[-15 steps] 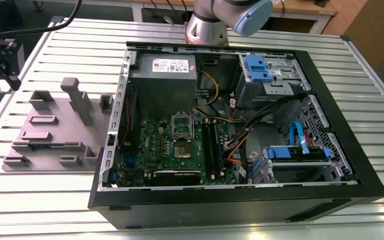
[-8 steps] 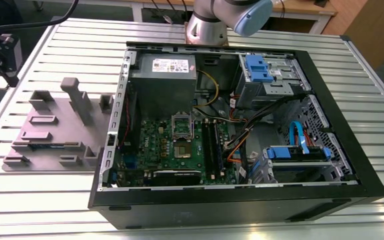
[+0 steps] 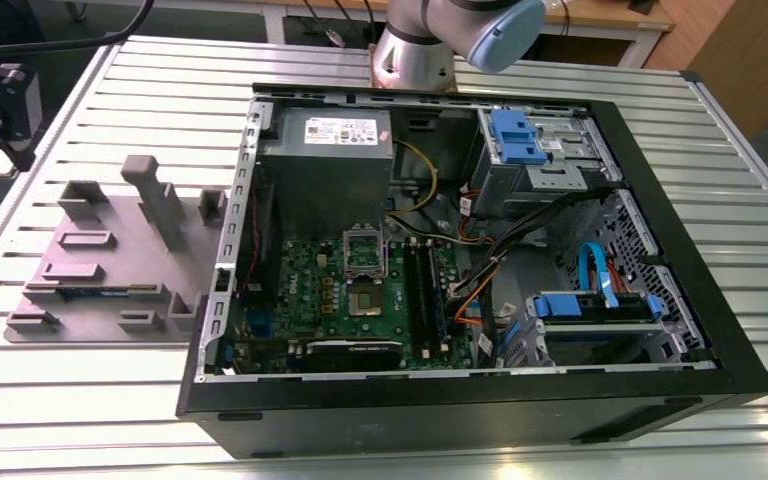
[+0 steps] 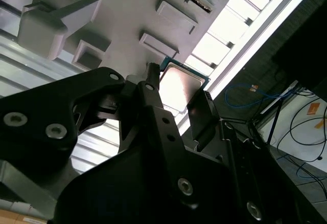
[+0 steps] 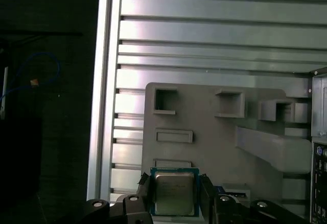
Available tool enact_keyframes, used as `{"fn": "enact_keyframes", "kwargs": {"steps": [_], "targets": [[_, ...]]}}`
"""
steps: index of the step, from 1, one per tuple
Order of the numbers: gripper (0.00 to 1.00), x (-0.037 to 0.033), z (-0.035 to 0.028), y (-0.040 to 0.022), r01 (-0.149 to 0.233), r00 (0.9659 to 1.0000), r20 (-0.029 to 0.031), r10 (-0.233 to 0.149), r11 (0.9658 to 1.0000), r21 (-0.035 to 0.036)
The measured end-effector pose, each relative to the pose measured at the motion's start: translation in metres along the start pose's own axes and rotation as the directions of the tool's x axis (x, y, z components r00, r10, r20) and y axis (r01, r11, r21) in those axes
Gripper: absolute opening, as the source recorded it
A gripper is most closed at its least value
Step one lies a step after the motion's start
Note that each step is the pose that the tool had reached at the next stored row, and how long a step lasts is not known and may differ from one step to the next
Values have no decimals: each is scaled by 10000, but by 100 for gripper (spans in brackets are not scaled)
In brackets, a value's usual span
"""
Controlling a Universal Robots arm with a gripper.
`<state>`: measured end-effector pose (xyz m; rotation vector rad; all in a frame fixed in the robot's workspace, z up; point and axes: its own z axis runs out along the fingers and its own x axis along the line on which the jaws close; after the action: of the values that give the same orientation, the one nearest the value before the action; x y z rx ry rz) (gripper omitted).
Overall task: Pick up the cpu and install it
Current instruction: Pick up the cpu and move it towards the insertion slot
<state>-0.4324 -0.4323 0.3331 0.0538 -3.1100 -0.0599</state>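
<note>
gripper (image 5: 175, 194) is clamped on the cpu (image 5: 174, 193); fingers (image 5: 206, 198) press two opposite edges, the other two edges free

cpu orientation: silvery metal top faces both wrist cameras, thin lighter rim showing all round; it's square, so no real long axis (printed lines on the lid run across, finger to finger); in the first wrist view its edges sit parallel to the edges of the grey fixture tray (image 5: 214, 147) and to the table (image 5: 219, 35) slats; not skewed in the grip

in the second wrist view the cpu (image 4: 181, 83) again sits between the two black finger tips, flat face out, tray recesses behind it

location: cpu is in the gripper over the tray's border, near the table's outer edge; it covers part of the tray and slats behind it; how far above the tray it hangs I can't tell

exterior view: tray (image 3: 91, 270) lies at 9 o'clock from the open computer case (image 3: 704, 330); well apart from the green board (image 3: 317, 290) inside the case; socket frame (image 3: 361, 243) sits on that board at about 12 o'clock from board centre; arm (image 3: 451, 40) stands at 12 o'clock from the case; cpu not in the case, not on the board
</note>
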Motion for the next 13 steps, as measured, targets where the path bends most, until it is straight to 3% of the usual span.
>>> {"fn": "enact_keyframes", "kwargs": {"steps": [8,10,13], "targets": [[47,1,-19,1,0,10000,0,0,10000,0],[47,2,-76,3,0,10000,0,0,10000,0],[47,2,-77,3,0,10000,-1,0,10000,0]]}}
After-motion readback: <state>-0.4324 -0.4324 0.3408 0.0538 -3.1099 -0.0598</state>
